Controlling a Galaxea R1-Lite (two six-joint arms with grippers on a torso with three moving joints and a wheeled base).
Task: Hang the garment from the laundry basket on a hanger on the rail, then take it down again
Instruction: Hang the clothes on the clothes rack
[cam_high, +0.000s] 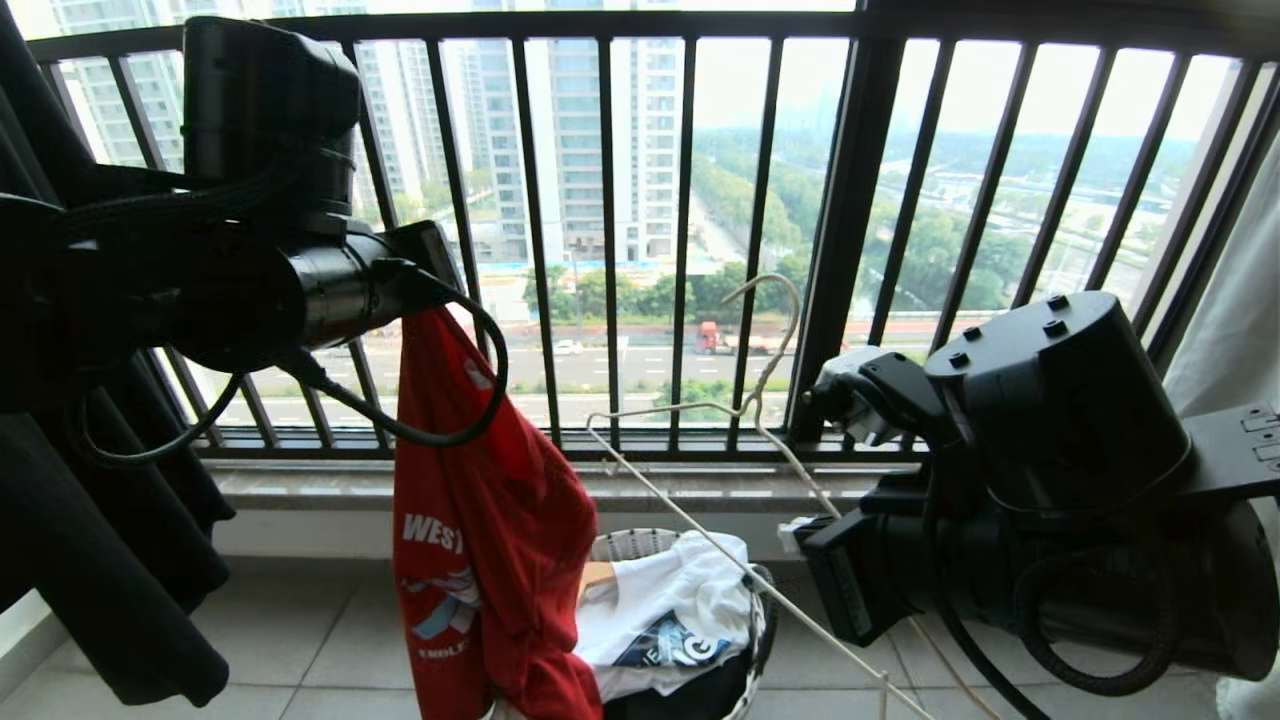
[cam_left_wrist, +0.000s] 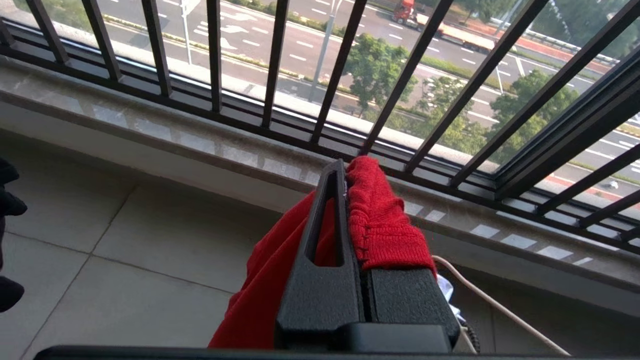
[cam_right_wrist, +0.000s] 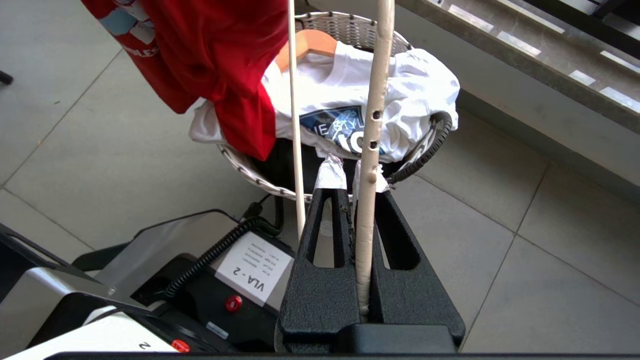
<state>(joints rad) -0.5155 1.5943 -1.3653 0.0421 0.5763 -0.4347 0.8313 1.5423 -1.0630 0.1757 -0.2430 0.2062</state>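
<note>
The garment (cam_high: 480, 540), a red T-shirt with white lettering, hangs limp from my raised left gripper (cam_left_wrist: 345, 167). That gripper is shut on the shirt's ribbed collar (cam_left_wrist: 385, 225). The shirt's lower end reaches down beside the laundry basket (cam_high: 630, 545) on the floor. Lower on the right, my right gripper (cam_right_wrist: 352, 172) is shut on one arm of the cream wire hanger (cam_right_wrist: 374, 115). The hanger (cam_high: 690, 517) sits tilted, its hook up in front of the window bars. The rail is out of view.
A white shirt with blue print (cam_right_wrist: 350, 85) and a wooden hanger (cam_right_wrist: 305, 45) lie in the basket. The black barred railing (cam_high: 610, 240) and stone ledge (cam_high: 700, 485) run behind. A black curtain (cam_high: 100, 560) hangs far left. My base (cam_right_wrist: 200, 280) stands close to the basket.
</note>
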